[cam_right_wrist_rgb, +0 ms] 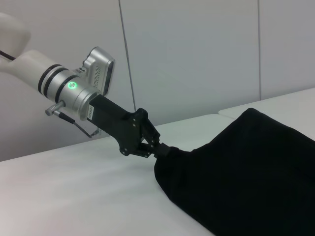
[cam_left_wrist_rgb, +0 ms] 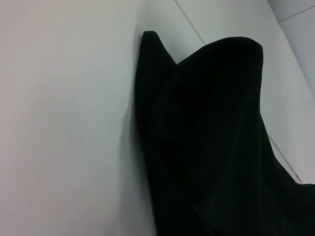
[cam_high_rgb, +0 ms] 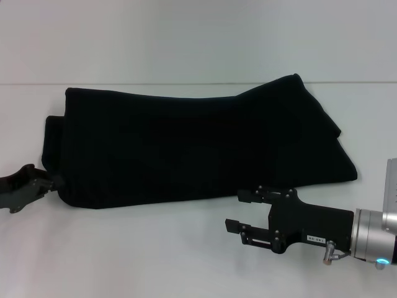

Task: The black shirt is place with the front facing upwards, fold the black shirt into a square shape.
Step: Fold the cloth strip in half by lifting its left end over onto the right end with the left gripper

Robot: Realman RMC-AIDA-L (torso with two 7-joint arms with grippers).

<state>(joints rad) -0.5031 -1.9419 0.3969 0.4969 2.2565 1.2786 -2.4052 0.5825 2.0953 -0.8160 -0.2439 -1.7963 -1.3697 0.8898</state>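
pinching the black shirt (cam_high_rgb: 198, 146) at its near left corner, the left gripper (cam_high_rgb: 44, 181) was clamped on cloth. the right gripper (cam_high_rgb: 243, 211) hung released just beside the shirt's near hem. best to grip that hem before lifting both corners evenly.

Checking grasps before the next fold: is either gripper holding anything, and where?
The left gripper pinches the black shirt at its near-left corner; the right gripper holds nothing.
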